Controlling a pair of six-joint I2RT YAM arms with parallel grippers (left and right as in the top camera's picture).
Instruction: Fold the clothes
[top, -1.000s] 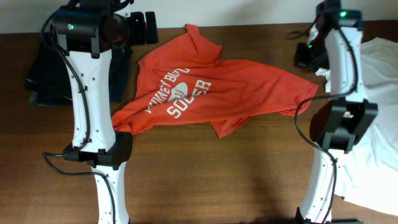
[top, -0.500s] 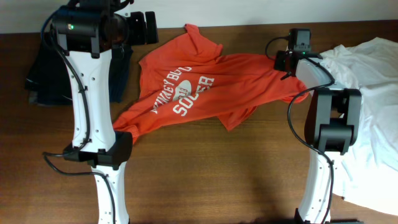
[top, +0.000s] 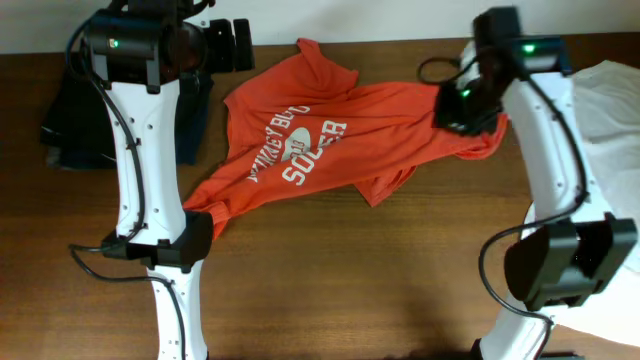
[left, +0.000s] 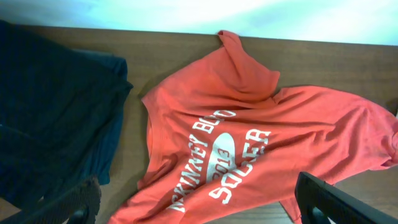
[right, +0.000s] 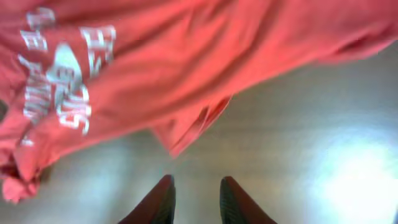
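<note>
Orange shirt (top: 320, 140) lying print-up across the far middle of the surface (top: 350, 280), not yet folded: wrinkled, skewed, 1 flap (top: 385, 188) tucked at the near edge, right end bunched. Judged to be the flattening step, before any fold.

Right gripper (top: 462, 105) poised over that bunched right end; in its wrist view the gripper (right: 196, 186) shows fingers a narrow gap apart with nothing between them, well above the cloth (right: 155, 68). Left gripper (left: 199, 205) spread wide and empty, looking down on the shirt (left: 249, 149) from the far left corner.

To do it well:
- Pinch only 1 layer at the right hem, not the whole bunch.
- Draw it outward and low, so the lettering lies straight.
- Anchor or pull the opposite hem with the left.
- Free the tucked flap before creasing.

Keep clear of the white shirt (top: 610, 90) just beside the right end, and of the dark garment (top: 70, 110) at the left.
</note>
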